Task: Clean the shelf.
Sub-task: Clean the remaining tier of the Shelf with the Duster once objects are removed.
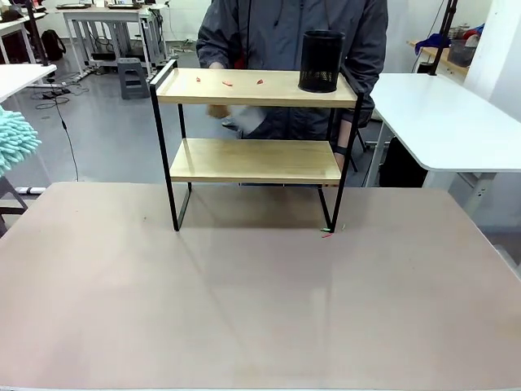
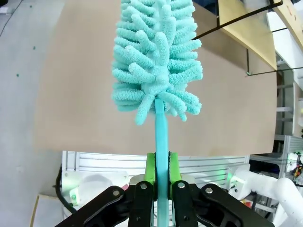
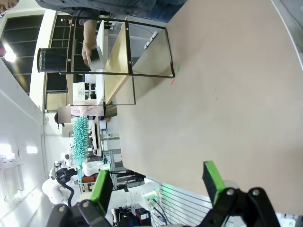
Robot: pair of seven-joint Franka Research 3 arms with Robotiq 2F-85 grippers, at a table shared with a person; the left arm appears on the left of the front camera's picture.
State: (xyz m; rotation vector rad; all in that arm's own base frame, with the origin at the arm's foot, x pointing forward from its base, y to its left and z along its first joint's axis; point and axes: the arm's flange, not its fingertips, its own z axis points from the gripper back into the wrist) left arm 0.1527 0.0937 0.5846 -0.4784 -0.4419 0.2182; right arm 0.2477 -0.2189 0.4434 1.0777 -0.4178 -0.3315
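Now the big tan table (image 1: 260, 309) is holding up the shelf (image 1: 252, 160), which is standing at its far side. A person (image 1: 285, 32) is standing right behind it. The left claw (image 2: 162, 179) is squeezing the stick of a fluffy teal duster (image 2: 156, 61). The right claw (image 3: 157, 182) is hanging wide open, holding nothing. A black cup (image 1: 321, 61) is sitting on the top board's right end, and tiny red bits (image 1: 227, 82) are lying near the left.

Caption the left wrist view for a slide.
Left gripper shut on the handle of a teal duster, fluffy head over the brown table, shelf beyond.
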